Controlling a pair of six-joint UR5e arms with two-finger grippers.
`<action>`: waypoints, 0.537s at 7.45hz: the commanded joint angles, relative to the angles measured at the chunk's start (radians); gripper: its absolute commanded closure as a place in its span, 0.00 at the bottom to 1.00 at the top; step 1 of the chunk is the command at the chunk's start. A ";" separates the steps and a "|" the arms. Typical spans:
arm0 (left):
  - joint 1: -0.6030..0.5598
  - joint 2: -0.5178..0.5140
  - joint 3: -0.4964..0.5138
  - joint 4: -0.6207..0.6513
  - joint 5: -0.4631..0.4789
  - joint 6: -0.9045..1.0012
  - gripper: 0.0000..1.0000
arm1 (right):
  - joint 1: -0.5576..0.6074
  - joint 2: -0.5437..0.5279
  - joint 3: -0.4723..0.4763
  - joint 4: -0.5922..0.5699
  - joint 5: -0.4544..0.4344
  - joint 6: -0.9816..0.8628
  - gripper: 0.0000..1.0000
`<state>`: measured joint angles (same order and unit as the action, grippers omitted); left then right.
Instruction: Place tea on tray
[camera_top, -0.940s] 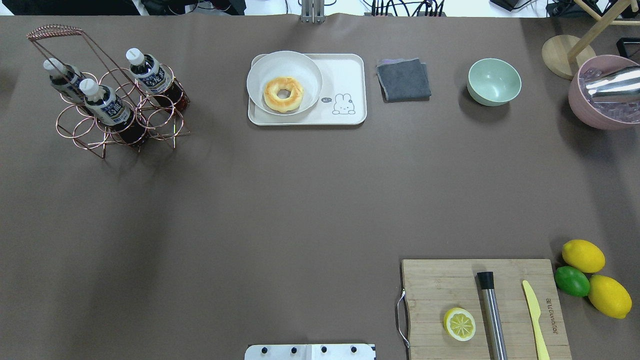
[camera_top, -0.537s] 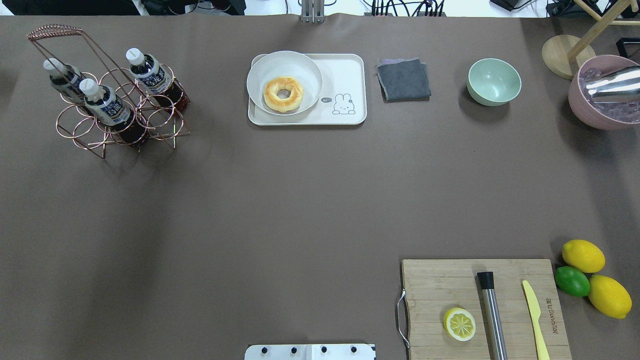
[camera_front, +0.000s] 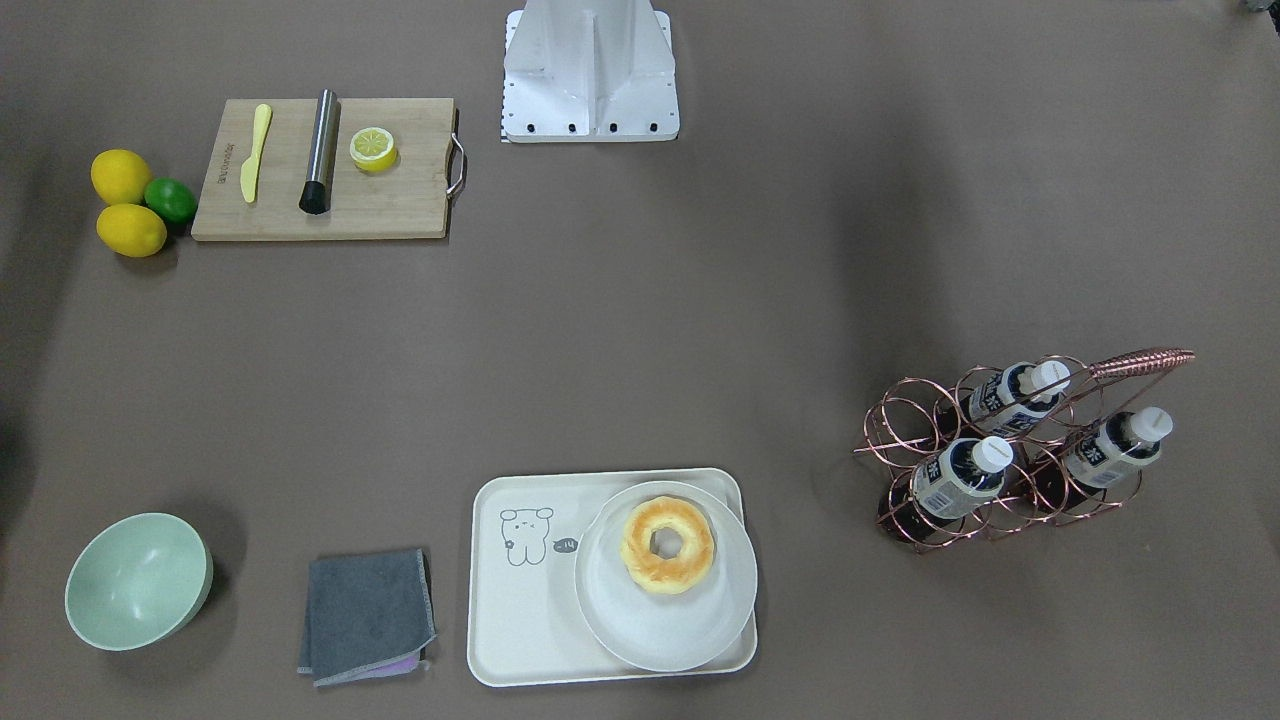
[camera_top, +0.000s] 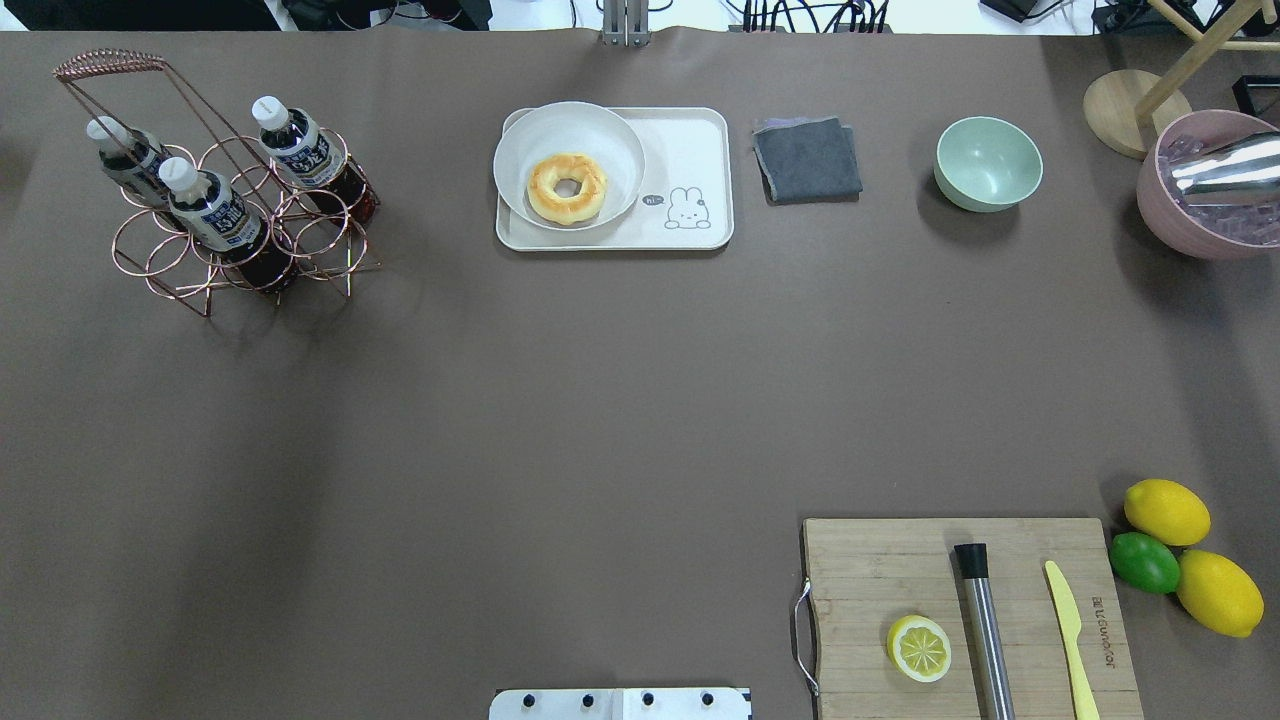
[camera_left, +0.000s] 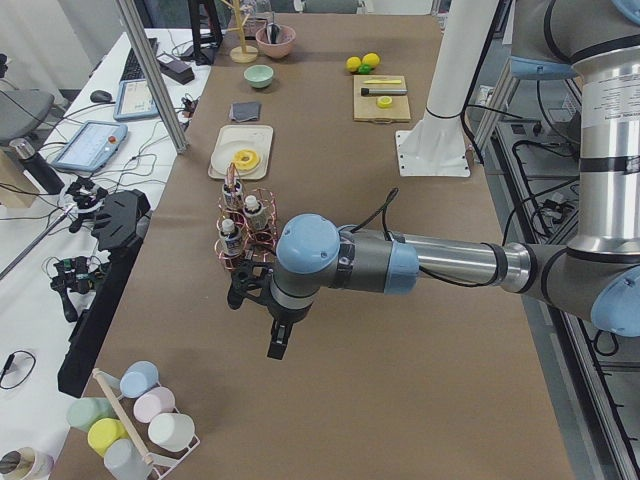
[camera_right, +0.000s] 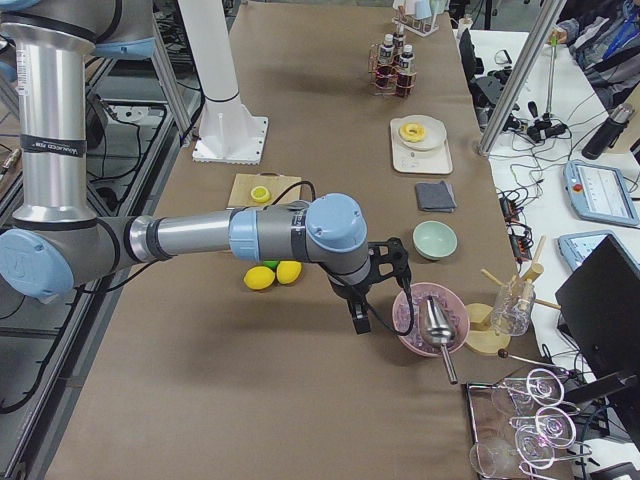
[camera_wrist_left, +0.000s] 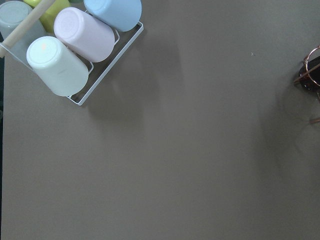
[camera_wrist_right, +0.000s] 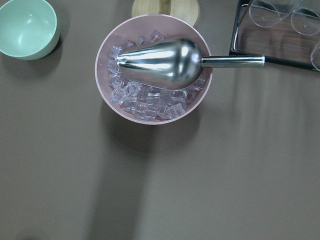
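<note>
Three tea bottles with white caps and dark-blue-and-white labels stand in a copper wire rack at the table's far left, but at the right in the front-facing view. The cream tray lies at the far middle and carries a round white plate with a doughnut. Its bear half is bare. My left gripper hangs over the table short of the rack. My right gripper hangs beside a pink ice bowl. I cannot tell whether either is open or shut.
A grey cloth and a green bowl lie right of the tray. The cutting board holds a lemon half, a muddler and a knife, with lemons and a lime beside it. Cups in a wire holder show in the left wrist view.
</note>
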<state>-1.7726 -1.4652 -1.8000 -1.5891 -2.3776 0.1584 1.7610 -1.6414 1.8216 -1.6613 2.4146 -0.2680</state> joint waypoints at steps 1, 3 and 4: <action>0.001 -0.003 -0.005 -0.002 0.000 -0.007 0.03 | 0.000 -0.011 -0.002 -0.002 0.000 -0.002 0.00; -0.001 0.000 -0.022 -0.002 0.000 -0.004 0.03 | 0.000 -0.015 0.001 -0.002 0.000 -0.002 0.00; -0.001 -0.001 -0.045 0.003 0.000 -0.013 0.03 | 0.000 -0.015 0.004 0.000 0.001 -0.002 0.00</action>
<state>-1.7728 -1.4661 -1.8170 -1.5904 -2.3777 0.1534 1.7610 -1.6545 1.8223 -1.6621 2.4140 -0.2698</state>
